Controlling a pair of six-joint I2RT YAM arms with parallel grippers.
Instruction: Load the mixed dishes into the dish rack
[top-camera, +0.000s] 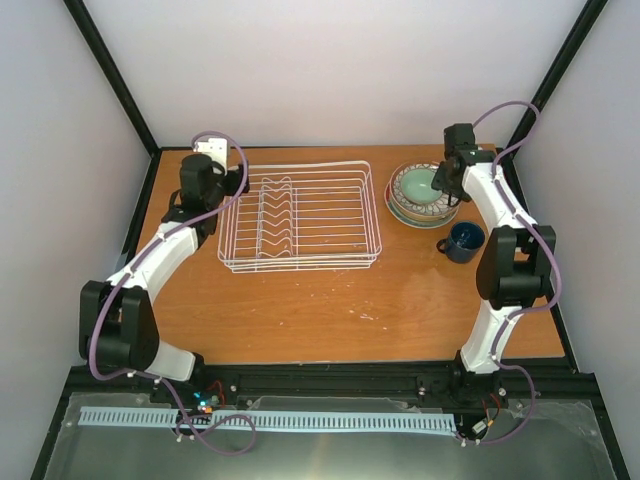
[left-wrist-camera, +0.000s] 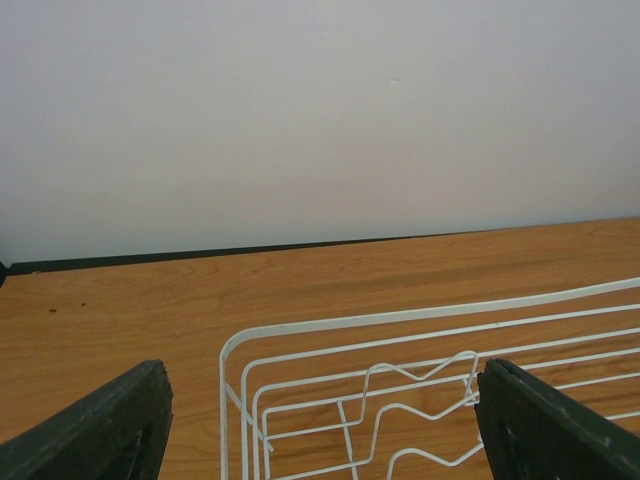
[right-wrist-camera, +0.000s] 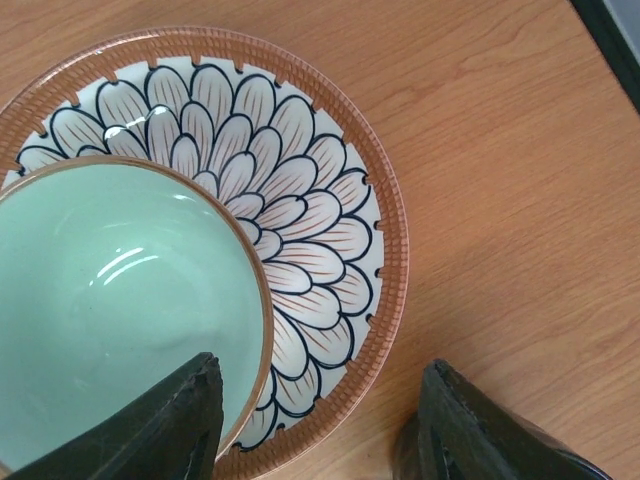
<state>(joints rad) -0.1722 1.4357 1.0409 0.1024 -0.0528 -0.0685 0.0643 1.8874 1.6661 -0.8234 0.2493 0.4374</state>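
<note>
We log the rack (top-camera: 300, 217) at frame centre on the table (top-camera: 330, 310). The green cup (right-wrist-camera: 110, 310) sits on the petal plate (right-wrist-camera: 320, 230), upper right, with the blue mug (top-camera: 463, 241) just below it. The right gripper (right-wrist-camera: 320, 380) is half open over the plate's rim. The left gripper (left-wrist-camera: 322, 372) is spread wide over the rack's corner.

Rack (top-camera: 300, 217), cup (top-camera: 420, 184) atop perhaps three plates (top-camera: 415, 219), mug (top-camera: 463, 241)

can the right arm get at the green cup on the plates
Probably yes: the right gripper hangs open right over the green cup, one finger above its inside, the other outside its rim, and nothing covers it.
</note>
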